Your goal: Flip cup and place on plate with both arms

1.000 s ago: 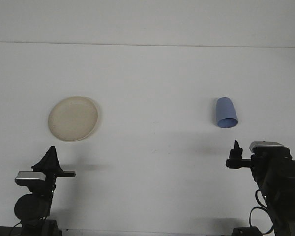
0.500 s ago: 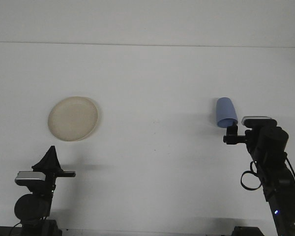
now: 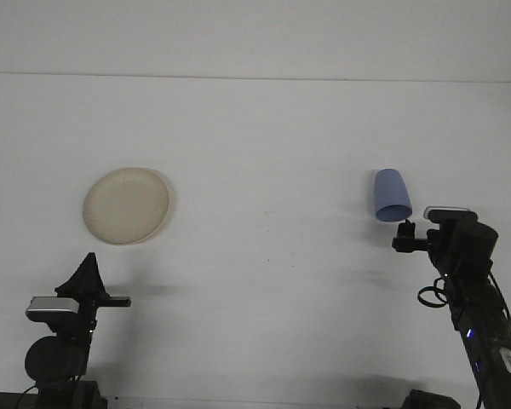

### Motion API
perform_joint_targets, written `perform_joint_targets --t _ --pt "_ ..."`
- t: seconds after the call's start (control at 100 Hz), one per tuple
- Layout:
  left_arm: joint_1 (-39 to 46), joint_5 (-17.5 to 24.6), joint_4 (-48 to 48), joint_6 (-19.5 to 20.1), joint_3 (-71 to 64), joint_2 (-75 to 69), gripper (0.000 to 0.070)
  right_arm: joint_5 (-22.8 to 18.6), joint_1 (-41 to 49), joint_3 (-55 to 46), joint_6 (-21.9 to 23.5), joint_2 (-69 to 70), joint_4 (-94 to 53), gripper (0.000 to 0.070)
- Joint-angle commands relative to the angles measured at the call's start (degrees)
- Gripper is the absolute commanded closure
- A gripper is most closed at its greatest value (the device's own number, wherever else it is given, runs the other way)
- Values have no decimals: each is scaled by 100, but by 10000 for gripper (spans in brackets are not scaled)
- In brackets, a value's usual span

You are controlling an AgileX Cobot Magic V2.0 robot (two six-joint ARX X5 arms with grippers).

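The right tool, grip state unclear, sits just below a blue cup lying on its side near the white worktop's right edge. An empty cream plate lies toward the left edge. The left tool, also unclear, sits near the front-left corner.

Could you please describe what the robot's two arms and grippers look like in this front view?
Both arms are matte black. The left gripper has dark, pointed, tapering fingers above a silver-grey module. The right gripper is small and black, beside a similar silver-topped block; black cables loop along that arm, with a small blue light and a white label lower down.
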Motion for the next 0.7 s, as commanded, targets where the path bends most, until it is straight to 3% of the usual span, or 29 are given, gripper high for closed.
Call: perform_joint_targets --t 0.0,0.22,0.69 --pt "11 -9 76 -11 -116 -11 689 -20 -13 -214 48 79 472 116" --pt "11 -9 76 -11 -116 -11 689 -17 -13 -1012 90 133 2020 118" --pt "11 -9 79 -11 -116 -11 689 -164 -33 -1034 70 1261 3473 124"
